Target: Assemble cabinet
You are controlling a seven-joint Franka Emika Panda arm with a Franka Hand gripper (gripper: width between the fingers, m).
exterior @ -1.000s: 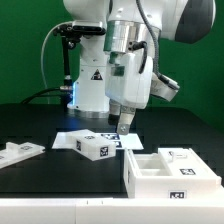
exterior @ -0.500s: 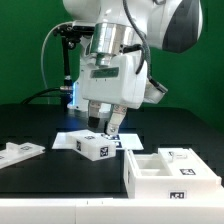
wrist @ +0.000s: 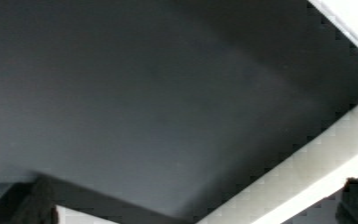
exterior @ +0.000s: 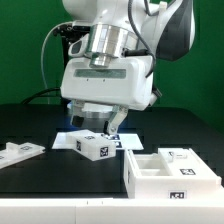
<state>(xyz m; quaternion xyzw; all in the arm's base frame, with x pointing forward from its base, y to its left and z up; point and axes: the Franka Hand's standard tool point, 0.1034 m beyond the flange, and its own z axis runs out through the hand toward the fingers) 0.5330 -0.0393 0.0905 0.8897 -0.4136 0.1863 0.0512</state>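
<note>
**Gripper.** The gripper (exterior: 100,122) hangs above the far middle of the black table (exterior: 40,175), over the marker board (exterior: 66,139). In the wrist view both fingertips (wrist: 12,205) appear only at the picture's edges, far apart, with bare dark table between them. The jaws therefore stand wide open and hold nothing. A blurred pale band (wrist: 357,120) crosses one corner of that view; it cannot be identified.

**Change from the earlier frames.**
- The wrist has turned. One second ago the hand showed its narrow side to the exterior camera; it now shows its broad white face.
- The hand has shifted toward the exterior view's left and fills more of the picture.
- No loose part has moved.

**The cabinet.** One part sits in the box; the others lie separate.
- The compartmented box (exterior: 165,180) stands at the near side, toward the exterior view's right, with its open side up.
- A small block (exterior: 92,147) rests at the near edge of the marker board, just below the gripper and clear of it.
- A flat panel (exterior: 18,152) lies at the exterior view's left, well apart from the box.
- A further tagged piece (exterior: 180,155) shows in the box, at its right end.
</note>
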